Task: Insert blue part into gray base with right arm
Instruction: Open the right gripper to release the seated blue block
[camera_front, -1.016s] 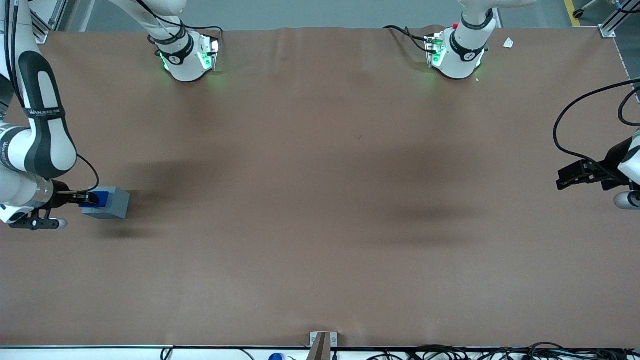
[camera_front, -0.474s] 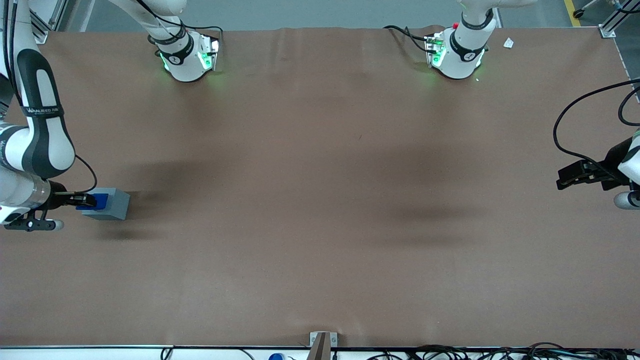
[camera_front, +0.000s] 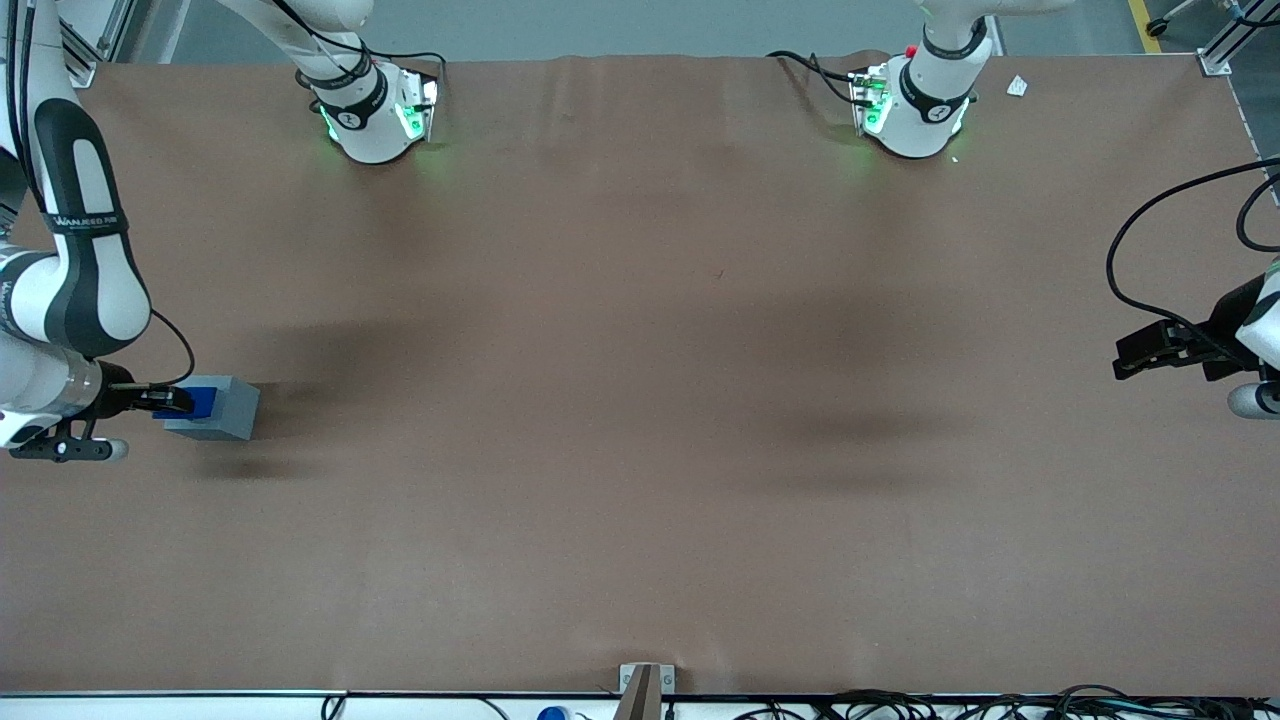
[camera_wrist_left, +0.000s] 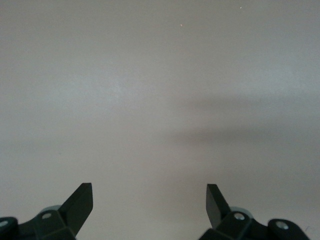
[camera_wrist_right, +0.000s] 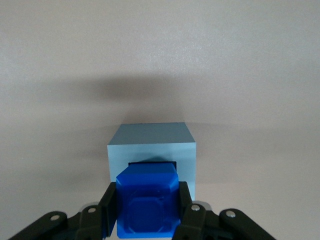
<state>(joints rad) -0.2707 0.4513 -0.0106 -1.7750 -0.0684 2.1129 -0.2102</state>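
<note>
toward the working arm's end of the tabletop (camera_front: 640, 450), at about 9 o'clock in the front view, the gray base (camera_front: 222, 410) sits flat on the brown surface. the right arm (camera_front: 75, 270) reaches down beside it, its white links with black oval inlays and a lettered black band ending in the gripper (camera_front: 175, 400), which hangs over the base's top face at the edge toward the arm.

the black fingers (camera_wrist_right: 186, 207) are pinching the blue part (camera_wrist_right: 147, 202) from two sides, pressed against its flanks. in the wrist view the blue part (camera_front: 200, 401) meets the square recess in the base's (camera_wrist_right: 151, 150) top; its leading end appears to sit at or just inside the recess, though how deep cannot be told. a thin rim of gray shows around the blue part on the visible sides, so the two look lined up squarely, with no obvious tilt.

a soft shadow lies on the tabletop next to the base, toward the parked arm's end. both arm pedestals (camera_front: 375, 120) glow green near 12 o'clock.
</note>
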